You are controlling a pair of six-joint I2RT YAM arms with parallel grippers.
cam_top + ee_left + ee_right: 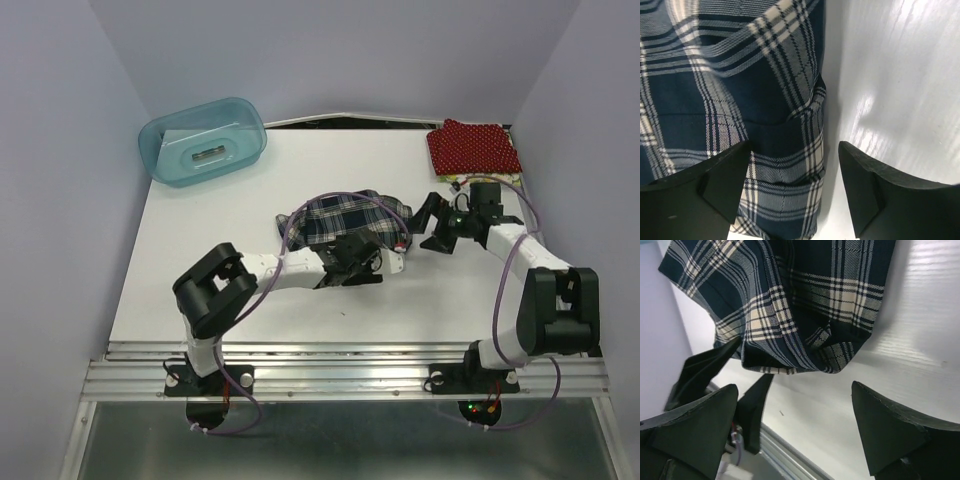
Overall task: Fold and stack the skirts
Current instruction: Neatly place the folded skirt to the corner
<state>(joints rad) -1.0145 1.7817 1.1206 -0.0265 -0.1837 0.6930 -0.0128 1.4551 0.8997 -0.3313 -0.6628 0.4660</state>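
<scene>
While the plaid skirt [335, 220] lies bunched on the table [200, 250], the left gripper [794, 147] hangs spread over its edge. The right gripper [795, 387] gapes empty alongside.

A white worktop [200, 260] fills the middle of the scene, boxed in by three plain pale lavender walls: the left wall [60, 200], the back wall [330, 50] and the right wall [590, 150]. A thin dark gap [350, 121] runs where the worktop meets the back wall. A ribbed metal rail [350, 365] lines the near edge, and below it lies a dull grey-green floor [350, 440]. The worktop is glossy, with a soft bright patch [865, 107] of reflected light in the left wrist view.
</scene>
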